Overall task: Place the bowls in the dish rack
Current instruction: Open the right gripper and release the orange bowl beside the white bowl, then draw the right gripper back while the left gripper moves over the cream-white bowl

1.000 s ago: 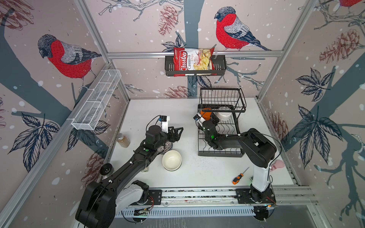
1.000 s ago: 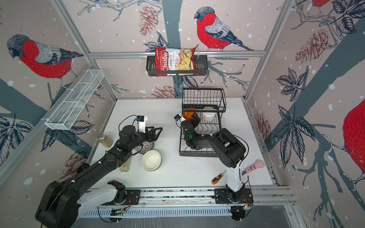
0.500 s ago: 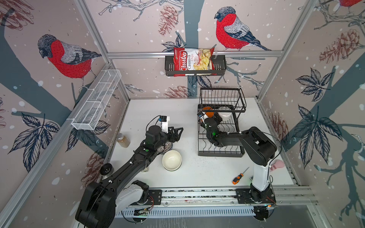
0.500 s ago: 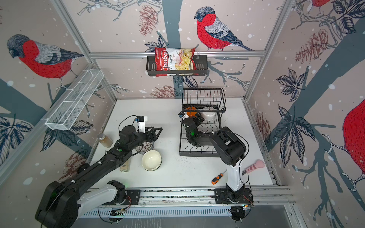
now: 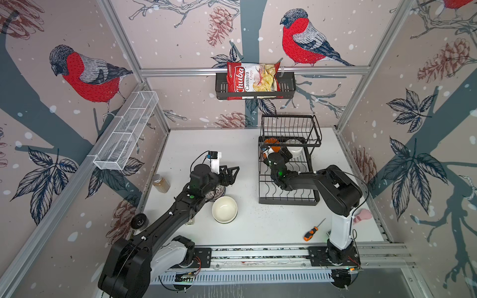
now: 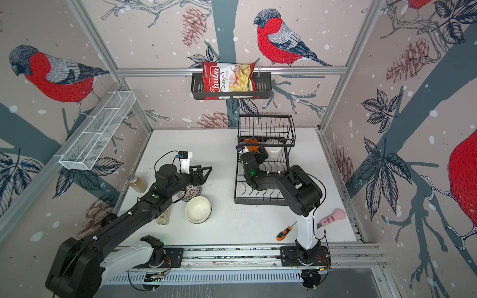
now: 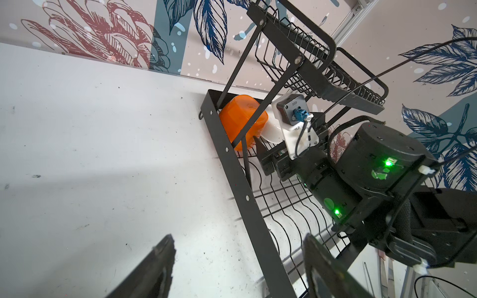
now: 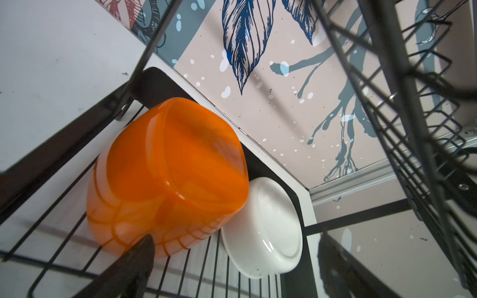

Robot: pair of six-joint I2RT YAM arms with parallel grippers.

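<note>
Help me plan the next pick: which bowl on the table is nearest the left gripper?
The dark-patterned bowl, partly hidden by the left gripper; the plain cream bowl sits farther off.

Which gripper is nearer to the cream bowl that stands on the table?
Left. The left gripper hovers close to the cream bowl, on its back-wall side. The right gripper is farther off, inside the dish rack by the orange bowl.

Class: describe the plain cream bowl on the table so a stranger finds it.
Find the black two-tier wire dish rack on the white table. Left of it in both top views, a round cream ceramic bowl stands upright. Unlike the dark-patterned bowl beside it, it is plain.
</note>
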